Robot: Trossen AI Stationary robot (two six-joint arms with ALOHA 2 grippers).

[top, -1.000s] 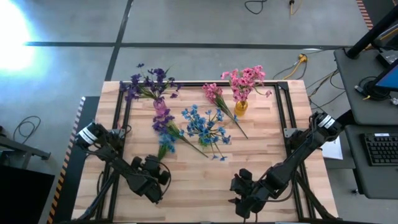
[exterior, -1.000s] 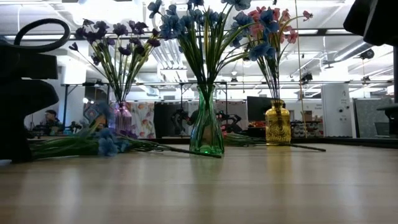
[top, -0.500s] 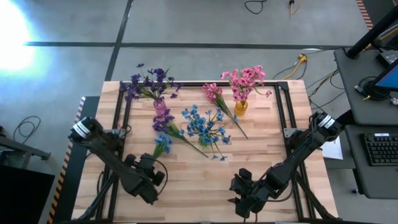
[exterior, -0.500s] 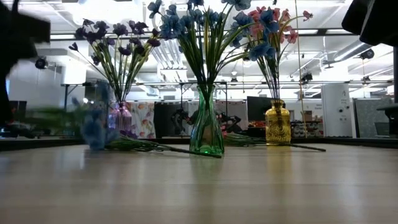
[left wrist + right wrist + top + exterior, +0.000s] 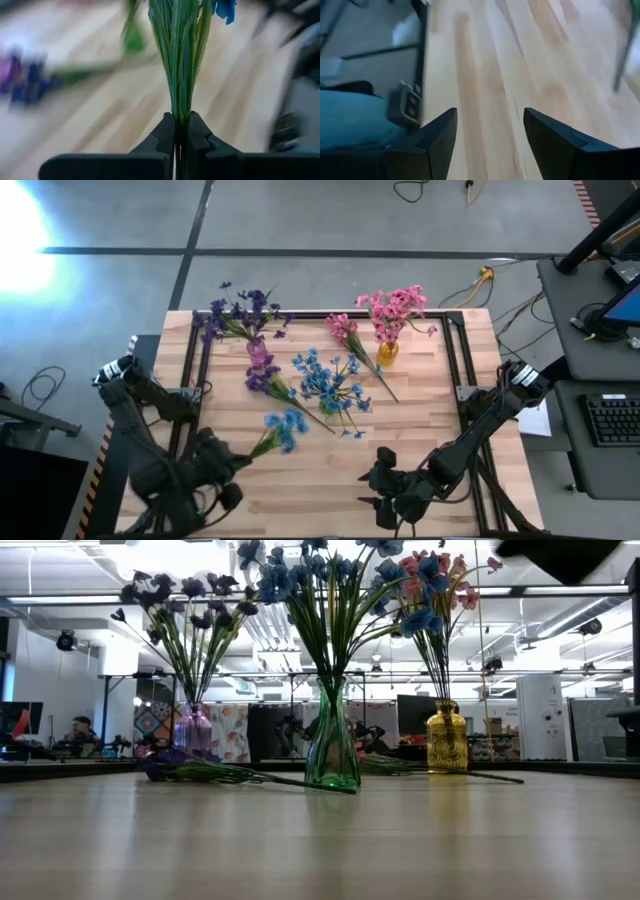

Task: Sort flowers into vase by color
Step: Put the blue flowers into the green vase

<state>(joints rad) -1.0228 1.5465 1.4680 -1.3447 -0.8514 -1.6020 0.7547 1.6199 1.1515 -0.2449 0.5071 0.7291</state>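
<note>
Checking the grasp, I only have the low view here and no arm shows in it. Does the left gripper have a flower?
Observer: Yes. In its wrist view the left gripper is shut on the green stems of a blue sprig.
Operator: Where is it?
Observer: Front left of the table; the blossoms stick out toward the middle.
Operator: Right arm?
Observer: The right gripper is open and empty, low over the front right.
Operator: Any loose flowers left?
Observer: A pink sprig lies by the yellow vase.

Even, bright overhead lighting is noted. Strong glare is seen on the floor (image 5: 25,235) at upper left. Both wrist views are smeared by motion blur; shadows are faint.
</note>
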